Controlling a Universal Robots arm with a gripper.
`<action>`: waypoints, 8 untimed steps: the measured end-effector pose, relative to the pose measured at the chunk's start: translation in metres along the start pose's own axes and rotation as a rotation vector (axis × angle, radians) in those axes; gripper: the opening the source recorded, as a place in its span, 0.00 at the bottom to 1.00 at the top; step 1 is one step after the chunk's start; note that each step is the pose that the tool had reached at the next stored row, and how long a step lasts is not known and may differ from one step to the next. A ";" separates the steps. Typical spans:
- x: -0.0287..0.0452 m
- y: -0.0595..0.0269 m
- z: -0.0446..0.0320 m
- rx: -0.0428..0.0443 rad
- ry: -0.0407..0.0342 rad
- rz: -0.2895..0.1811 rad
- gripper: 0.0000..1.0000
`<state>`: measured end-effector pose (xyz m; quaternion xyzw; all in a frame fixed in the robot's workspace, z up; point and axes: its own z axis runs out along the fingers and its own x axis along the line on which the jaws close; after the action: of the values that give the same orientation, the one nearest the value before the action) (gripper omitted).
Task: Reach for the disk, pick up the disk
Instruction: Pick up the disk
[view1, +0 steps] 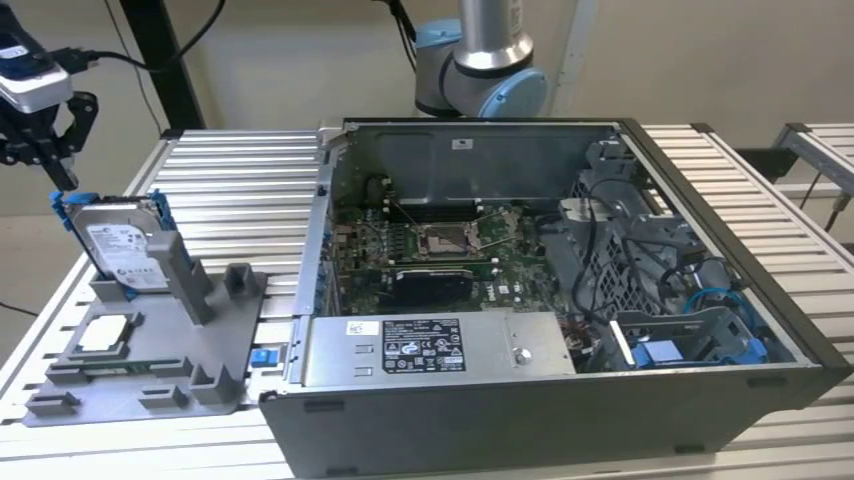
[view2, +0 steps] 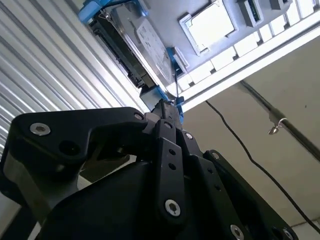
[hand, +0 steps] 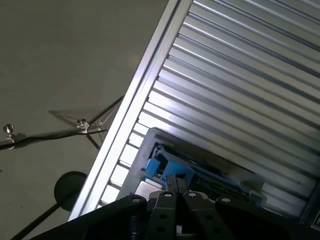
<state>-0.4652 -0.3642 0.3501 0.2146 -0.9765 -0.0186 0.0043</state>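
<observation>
The disk (view1: 123, 245) is a silver-grey drive with a white label in a bright blue frame. It stands on edge in a slot of the grey holder (view1: 200, 340) at the exterior view's left. My gripper (view1: 62, 183) comes down from above onto the top corner of the blue frame. Its black fingers are drawn together on that corner. In the second wrist view the gripper (view2: 165, 106) meets the frame's blue end, with the disk (view2: 142, 47) stretching away beyond it. In the first wrist view the gripper (hand: 174, 186) sits right at the disk's (hand: 167, 169) blue frame.
A small square silver chip (view1: 104, 335) lies flat on the grey holder in front of the disk. An open computer case (view1: 561, 300) takes up the slatted table's (view1: 247, 190) middle and right. The arm's base (view1: 481, 70) stands behind the case. Cables hang past the table's edge.
</observation>
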 end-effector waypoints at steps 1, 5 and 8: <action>0.0000 0.0000 0.0000 0.0000 0.0003 -0.009 0.00; 0.0000 0.0000 0.0000 0.0000 0.0019 -0.048 0.00; 0.0000 0.0000 0.0000 0.0001 0.0030 -0.077 0.00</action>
<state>-0.4652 -0.3642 0.3502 0.2523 -0.9675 -0.0184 0.0051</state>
